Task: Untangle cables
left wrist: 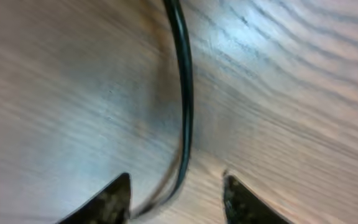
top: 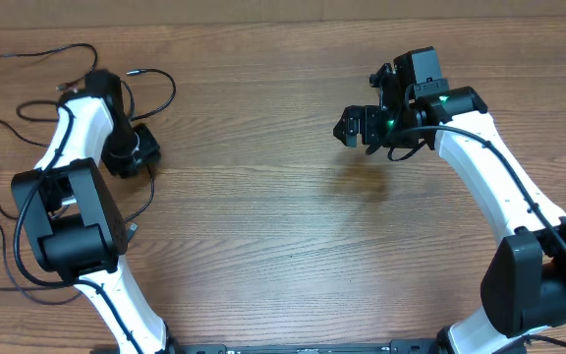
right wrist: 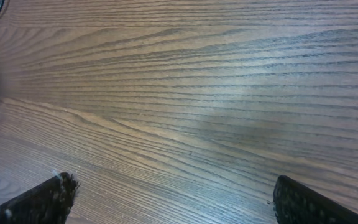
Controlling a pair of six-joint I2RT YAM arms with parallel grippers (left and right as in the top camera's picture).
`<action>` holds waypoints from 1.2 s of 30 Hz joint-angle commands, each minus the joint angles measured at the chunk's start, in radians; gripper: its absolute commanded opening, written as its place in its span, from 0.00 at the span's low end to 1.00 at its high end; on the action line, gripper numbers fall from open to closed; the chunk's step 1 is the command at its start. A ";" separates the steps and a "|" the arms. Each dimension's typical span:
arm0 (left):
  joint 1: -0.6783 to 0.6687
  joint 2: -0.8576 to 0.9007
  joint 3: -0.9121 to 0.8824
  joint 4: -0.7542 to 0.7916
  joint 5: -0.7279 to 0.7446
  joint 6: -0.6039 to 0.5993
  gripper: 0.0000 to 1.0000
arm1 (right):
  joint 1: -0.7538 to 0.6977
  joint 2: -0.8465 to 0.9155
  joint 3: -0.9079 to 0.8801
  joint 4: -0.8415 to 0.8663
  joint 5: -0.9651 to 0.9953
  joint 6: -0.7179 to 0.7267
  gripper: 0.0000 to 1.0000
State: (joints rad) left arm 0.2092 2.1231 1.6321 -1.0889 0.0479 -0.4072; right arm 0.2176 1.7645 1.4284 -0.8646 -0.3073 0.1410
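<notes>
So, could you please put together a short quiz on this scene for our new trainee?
1. True or false: a cable runs through the gap between the left fingers, which stand apart.
2. Where on the table do the cables lie? A) on the left arm's side, B) on the right arm's side, C) in the middle.
3. What lies between the right fingers?
Key: 1 true; 2 A; 3 nothing, only bare wood.
</notes>
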 commanded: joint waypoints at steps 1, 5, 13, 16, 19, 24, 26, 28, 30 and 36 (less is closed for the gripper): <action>0.001 0.001 0.151 -0.118 0.003 0.000 0.55 | -0.001 -0.021 0.013 0.002 0.003 -0.003 1.00; 0.000 -0.006 0.305 -0.282 0.085 0.046 0.67 | -0.001 -0.021 0.013 0.002 0.003 -0.003 1.00; -0.003 -0.210 0.328 -0.344 0.272 0.142 1.00 | -0.001 -0.021 0.013 0.002 0.003 -0.003 1.00; -0.009 -0.335 0.328 -0.369 0.274 0.171 0.99 | -0.001 -0.021 0.013 0.002 0.003 -0.003 1.00; -0.016 -0.454 0.327 -0.406 0.274 0.201 1.00 | -0.001 -0.021 0.013 0.002 0.003 -0.003 1.00; -0.045 -0.634 0.326 -0.495 0.258 0.223 1.00 | -0.001 -0.021 0.013 0.002 0.003 -0.003 1.00; -0.076 -0.706 0.323 -0.523 0.259 0.225 1.00 | -0.001 -0.021 0.013 0.002 0.003 -0.003 1.00; -0.101 -0.758 0.315 -0.537 0.258 0.225 0.99 | -0.001 -0.021 0.013 0.002 0.003 -0.003 1.00; -0.142 -0.831 0.290 -0.550 0.258 0.220 1.00 | -0.001 -0.021 0.013 0.002 0.003 -0.003 1.00; -0.203 -1.054 0.146 -0.558 0.256 0.155 0.99 | -0.001 -0.021 0.013 0.002 0.003 -0.003 1.00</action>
State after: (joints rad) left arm 0.0177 1.1526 1.8320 -1.6436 0.2974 -0.2150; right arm 0.2176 1.7645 1.4284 -0.8665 -0.3065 0.1410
